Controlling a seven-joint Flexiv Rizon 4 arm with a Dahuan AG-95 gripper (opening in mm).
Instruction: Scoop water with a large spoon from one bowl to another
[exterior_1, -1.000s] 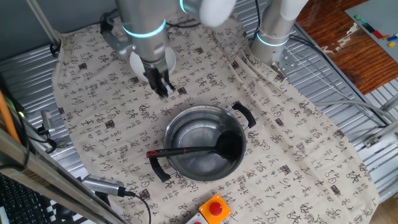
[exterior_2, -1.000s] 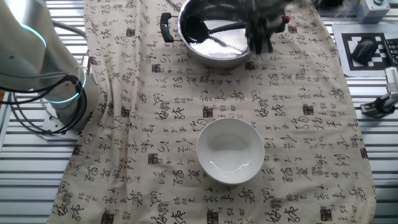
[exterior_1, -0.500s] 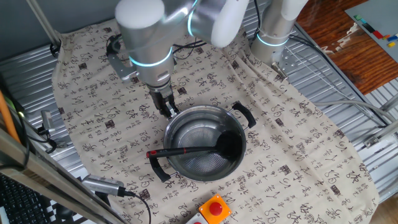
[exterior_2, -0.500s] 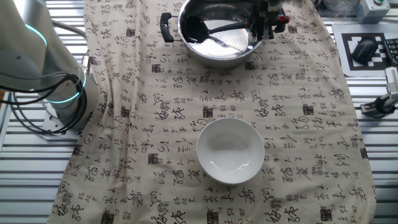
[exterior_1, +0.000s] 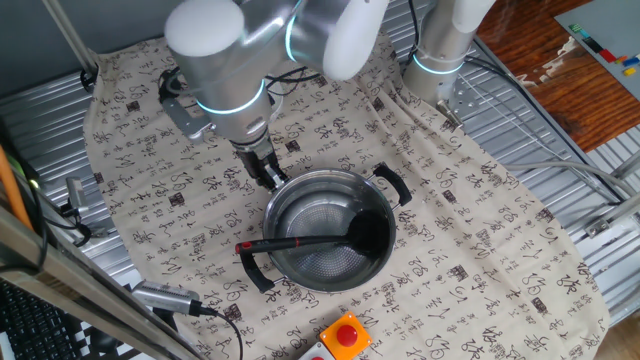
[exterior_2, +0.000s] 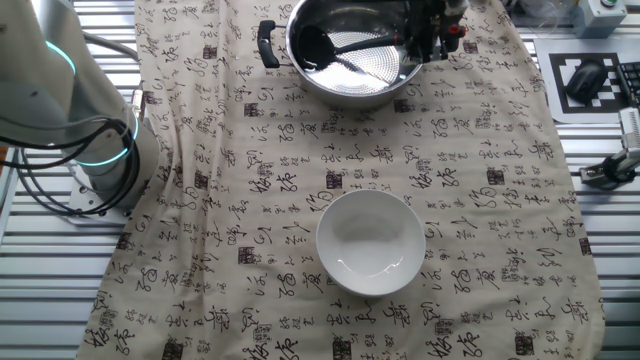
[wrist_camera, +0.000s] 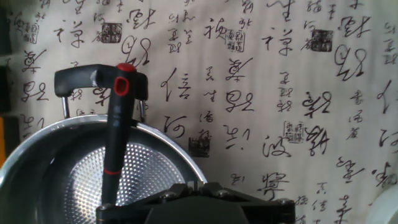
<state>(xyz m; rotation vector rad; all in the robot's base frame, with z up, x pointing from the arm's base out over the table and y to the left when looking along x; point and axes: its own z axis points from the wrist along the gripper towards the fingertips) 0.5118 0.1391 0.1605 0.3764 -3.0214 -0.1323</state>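
The steel pot (exterior_1: 322, 262) with two black loop handles stands on the printed cloth. It also shows in the other fixed view (exterior_2: 368, 68) and the hand view (wrist_camera: 59, 162). The black ladle lies in it: scoop (exterior_1: 371, 231) low at one side, handle across the rim, red tip (exterior_1: 243, 247) over a loop handle. The red tip shows in the hand view (wrist_camera: 126, 68). My gripper (exterior_1: 268, 176) hangs just outside the pot's rim, apart from the ladle; it looks shut and empty (wrist_camera: 196, 185). The white bowl (exterior_2: 370, 243) stands well away from the pot.
A red button box (exterior_1: 345, 337) sits at the table's front edge near the pot. The second arm's base (exterior_2: 95, 150) stands at the cloth's side. A tag board and keyboard (exterior_2: 590, 80) lie off the cloth.
My gripper has moved a short way across the cloth to the pot's rim, then shifted slightly. The ladle, pot and bowl have not moved.
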